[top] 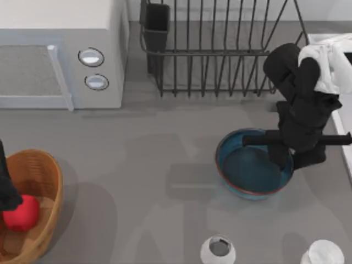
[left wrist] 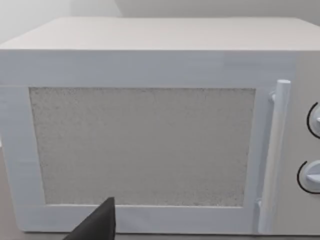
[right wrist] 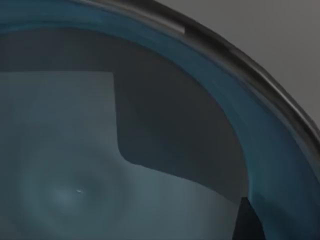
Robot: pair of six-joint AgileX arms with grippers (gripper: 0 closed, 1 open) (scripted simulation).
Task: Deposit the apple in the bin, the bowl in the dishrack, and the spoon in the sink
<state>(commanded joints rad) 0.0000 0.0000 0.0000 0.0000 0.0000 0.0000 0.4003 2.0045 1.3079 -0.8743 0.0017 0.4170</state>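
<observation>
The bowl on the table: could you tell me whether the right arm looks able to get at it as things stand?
Probably yes. The right gripper is already down at the bowl, at its rim on the sink side, with nothing between them.

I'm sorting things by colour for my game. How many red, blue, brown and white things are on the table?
Red: 1, the apple
Blue: 1, the bowl
Brown: 1, the bin
White: 4, the microwave, the sink and two cups
Total: 7
</observation>
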